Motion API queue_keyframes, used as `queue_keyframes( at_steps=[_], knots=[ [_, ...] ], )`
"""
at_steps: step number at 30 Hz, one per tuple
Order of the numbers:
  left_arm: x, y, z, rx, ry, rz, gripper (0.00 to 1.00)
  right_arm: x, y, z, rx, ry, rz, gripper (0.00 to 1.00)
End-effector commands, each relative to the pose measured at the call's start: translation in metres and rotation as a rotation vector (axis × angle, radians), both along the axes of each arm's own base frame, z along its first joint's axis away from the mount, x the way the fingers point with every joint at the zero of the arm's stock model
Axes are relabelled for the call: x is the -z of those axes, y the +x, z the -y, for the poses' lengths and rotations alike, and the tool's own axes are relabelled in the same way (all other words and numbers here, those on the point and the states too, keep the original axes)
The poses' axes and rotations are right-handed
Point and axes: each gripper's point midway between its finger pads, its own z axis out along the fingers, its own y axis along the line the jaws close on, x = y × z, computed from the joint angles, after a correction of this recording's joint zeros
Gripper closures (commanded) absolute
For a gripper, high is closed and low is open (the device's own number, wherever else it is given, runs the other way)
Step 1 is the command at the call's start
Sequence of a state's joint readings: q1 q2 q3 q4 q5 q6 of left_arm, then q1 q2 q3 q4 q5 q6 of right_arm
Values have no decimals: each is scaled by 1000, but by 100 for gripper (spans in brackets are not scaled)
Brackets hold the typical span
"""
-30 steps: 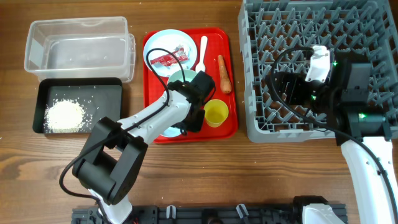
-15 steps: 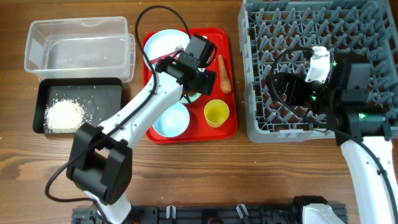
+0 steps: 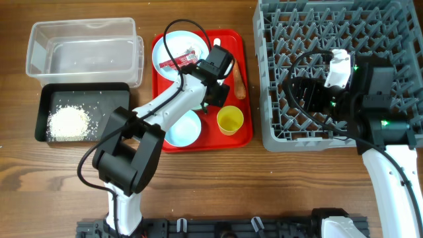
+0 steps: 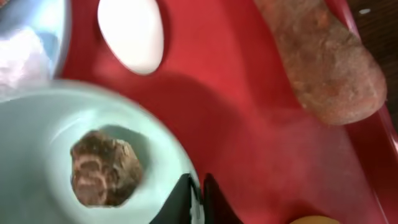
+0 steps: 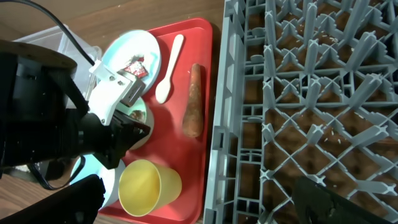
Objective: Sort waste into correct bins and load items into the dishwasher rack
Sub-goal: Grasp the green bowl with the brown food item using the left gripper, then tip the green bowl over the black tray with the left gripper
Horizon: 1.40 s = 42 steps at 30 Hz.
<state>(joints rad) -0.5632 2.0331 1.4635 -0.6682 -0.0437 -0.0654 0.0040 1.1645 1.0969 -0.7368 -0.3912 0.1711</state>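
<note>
Mint bowl with a brown lump inside is found at the red tray, near the spoon and carrot. Its rim is pinched by the left gripper, jaws clenched. The right gripper is held over the rack, jaws spread wide.

White-and-black left arm stretched forward, left gripper pinched nearly closed; right gripper hung with fingers spread wide

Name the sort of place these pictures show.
Probably a staged dish-clearing station: grey dishwasher rack, red tray of used dishes, clear tub and black tray for waste, on a wooden table.
</note>
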Motion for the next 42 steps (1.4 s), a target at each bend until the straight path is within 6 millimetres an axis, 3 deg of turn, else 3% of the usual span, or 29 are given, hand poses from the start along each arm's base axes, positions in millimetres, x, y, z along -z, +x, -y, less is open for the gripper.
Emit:
queue_keyframes(
  at_steps=[1, 4, 6, 7, 8, 11, 13, 17, 19, 22, 24, 29, 33, 35, 39, 42],
  knots=[
    [5, 2, -1, -24, -4, -9, 96, -7, 5, 1, -3, -18, 22, 0],
    [5, 2, -1, -27, -4, -10, 95, -6, 5, 1, -2, -19, 22, 0],
    [12, 2, -1, -27, 1, -17, 82, -6, 5, 2, 2, -23, 21, 0],
    [21, 1, -1, -27, 10, -32, 92, -6, 4, 2, 2, -23, 18, 0],
    [26, 0, -2, -27, 16, -42, 96, -6, 4, 2, 2, -23, 18, 0],
    [25, 0, -2, -50, 9, -44, 96, -6, 4, 2, 2, -23, 18, 0],
    [2, 4, -1, -105, -22, -31, 96, -6, 4, 2, 2, -23, 18, 0],
    [-82, 15, -16, -226, -113, 15, 96, -6, 4, 2, 2, -22, 18, 0],
    [-122, 18, -46, -322, -215, 12, 96, -6, 4, 2, 2, -22, 17, 0],
    [-148, 16, -114, -476, -305, -41, 96, -5, 4, 2, 2, -23, 17, 0],
    [-150, 10, -163, -594, -350, -104, 96, -5, 4, 2, 2, -24, 17, 0],
    [-147, -21, -238, -668, -461, -238, 96, -5, 4, 2, 2, -22, 14, 0],
    [-159, -27, -273, -619, -701, -195, 96, -5, 3, 2, 3, -21, 11, 0],
    [-156, -31, -290, -614, -870, -146, 96, -3, 2, 2, 3, -21, 3, 0],
    [-127, -42, -330, -702, -1219, -48, 96, -2, 0, 2, 3, -20, -6, 0],
    [-134, -46, -344, -656, -1542, 74, 96, 0, -1, 2, 3, -20, -16, 0]
  ],
)
